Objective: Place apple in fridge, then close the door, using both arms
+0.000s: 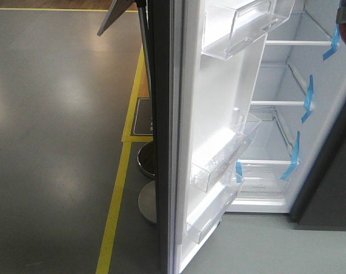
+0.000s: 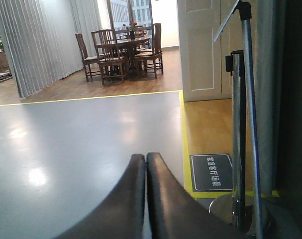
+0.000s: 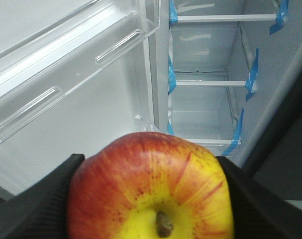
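In the right wrist view my right gripper (image 3: 150,199) is shut on the apple (image 3: 151,189), red with a yellow patch round the stem, which faces the camera. Beyond it the fridge (image 3: 205,99) stands open, with white walls, glass shelves and blue tape strips. The door (image 3: 66,74) is at the left, its clear bins facing me. In the front view the open door (image 1: 218,137) shows its white inside and bins, and the fridge interior (image 1: 287,125) lies to its right. In the left wrist view my left gripper (image 2: 146,159) is shut and empty, above the grey floor and away from the fridge.
A metal stanchion post (image 2: 248,124) with a round base stands close to the right of the left gripper. A dark floor sign (image 2: 211,172) and a yellow floor line (image 1: 118,188) lie on the floor. A dining table and chairs (image 2: 123,52) stand far back. A dark cabinet side (image 1: 332,194) adjoins the fridge.
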Robot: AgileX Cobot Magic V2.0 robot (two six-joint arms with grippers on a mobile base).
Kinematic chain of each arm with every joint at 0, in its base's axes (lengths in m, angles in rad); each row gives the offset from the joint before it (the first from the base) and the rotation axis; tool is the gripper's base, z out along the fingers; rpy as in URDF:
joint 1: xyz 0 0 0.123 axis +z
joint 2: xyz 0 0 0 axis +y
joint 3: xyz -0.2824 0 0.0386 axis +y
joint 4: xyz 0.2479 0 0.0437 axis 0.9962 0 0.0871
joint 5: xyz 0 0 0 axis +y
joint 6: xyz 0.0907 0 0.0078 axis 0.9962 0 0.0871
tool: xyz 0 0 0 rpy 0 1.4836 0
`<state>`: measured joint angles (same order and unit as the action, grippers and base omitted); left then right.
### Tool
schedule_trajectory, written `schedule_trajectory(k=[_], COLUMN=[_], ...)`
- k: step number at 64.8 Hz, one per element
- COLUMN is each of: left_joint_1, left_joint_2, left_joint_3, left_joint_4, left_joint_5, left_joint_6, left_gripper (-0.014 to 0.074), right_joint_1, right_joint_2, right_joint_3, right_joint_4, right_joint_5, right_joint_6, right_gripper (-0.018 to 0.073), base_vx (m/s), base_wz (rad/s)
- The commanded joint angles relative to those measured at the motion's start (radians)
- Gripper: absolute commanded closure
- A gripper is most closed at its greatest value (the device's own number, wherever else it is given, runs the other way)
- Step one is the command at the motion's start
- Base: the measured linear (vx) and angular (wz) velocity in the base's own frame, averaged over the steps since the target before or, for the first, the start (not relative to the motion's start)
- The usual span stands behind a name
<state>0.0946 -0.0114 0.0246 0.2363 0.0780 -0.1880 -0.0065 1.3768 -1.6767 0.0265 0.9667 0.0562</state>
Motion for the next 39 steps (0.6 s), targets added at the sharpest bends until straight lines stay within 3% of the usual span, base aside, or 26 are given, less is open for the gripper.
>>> schedule_trajectory(k=[1, 39], left_joint_1=[-0.006, -0.006], left_joint_2=[-0.016, -0.016], left_joint_3=[0.029, 0.029], left_joint_4=[-0.008, -0.008], left_joint_5=[-0.069, -0.069], left_joint_6=[-0.010, -0.010], left_gripper=[0.0602, 0.0602], right_joint_1=[-0.002, -0.002], right_joint_2=[-0.029, -0.029], right_joint_3=[-0.027, -0.027], right_joint_4=[-0.002, -0.002], right_joint_5=[-0.073, -0.073], right_joint_6=[0.001, 0.001], right_gripper=[0.0457, 0.0457], base_vx=[0.10, 0.09], base_wz=[-0.02, -0.01])
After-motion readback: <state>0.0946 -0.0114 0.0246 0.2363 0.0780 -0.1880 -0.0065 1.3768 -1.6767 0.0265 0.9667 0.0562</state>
